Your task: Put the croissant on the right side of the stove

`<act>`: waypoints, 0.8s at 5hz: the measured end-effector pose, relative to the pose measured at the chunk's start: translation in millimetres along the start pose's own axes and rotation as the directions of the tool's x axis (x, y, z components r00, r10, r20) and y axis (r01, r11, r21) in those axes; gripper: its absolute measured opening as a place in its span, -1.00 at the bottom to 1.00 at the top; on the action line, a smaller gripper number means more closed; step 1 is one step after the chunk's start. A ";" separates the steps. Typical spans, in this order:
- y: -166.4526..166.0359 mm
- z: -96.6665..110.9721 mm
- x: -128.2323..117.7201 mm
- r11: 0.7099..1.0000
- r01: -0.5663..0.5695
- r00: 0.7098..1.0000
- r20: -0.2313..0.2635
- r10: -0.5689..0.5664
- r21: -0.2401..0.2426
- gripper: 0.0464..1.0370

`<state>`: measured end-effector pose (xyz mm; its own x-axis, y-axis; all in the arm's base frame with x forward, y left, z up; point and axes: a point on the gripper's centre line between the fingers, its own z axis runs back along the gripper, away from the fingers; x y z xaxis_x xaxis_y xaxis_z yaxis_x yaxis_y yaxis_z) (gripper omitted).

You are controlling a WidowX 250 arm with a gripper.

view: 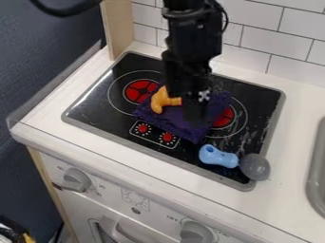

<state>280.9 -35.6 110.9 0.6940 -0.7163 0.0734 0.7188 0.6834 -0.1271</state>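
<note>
The gripper (pixel 194 105) hangs down from the top edge over the middle of the stove, low above a dark purple cloth (pixel 171 120). Just to its left, the orange croissant (pixel 163 100) lies on the cloth's upper left part, its right end reaching up to the gripper's side. Whether the two touch, I cannot tell. The black stove top (pixel 108 124) has a red burner on the left and another on the right, the latter partly covered by the cloth.
A blue-handled toy (pixel 218 156) with a grey round end (pixel 254 167) lies across the stove's lower right corner. White tiled wall (pixel 260 38) stands behind, a wooden post (pixel 119 26) at the back left, and a sink rim (pixel 315 173) at the right edge.
</note>
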 end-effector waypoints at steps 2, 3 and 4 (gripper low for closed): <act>34.3 0.5 4.9 0.981 0.186 0.983 -0.010 -0.186 0.051 0.92; 45.5 3.7 5.4 0.978 0.192 0.981 -0.006 -0.192 0.082 0.92; 57.2 -10.1 5.9 0.978 0.194 0.981 -0.043 -0.191 0.076 0.92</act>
<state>325.7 -2.1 94.1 0.5415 -0.8390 0.0534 0.8407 0.5404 -0.0352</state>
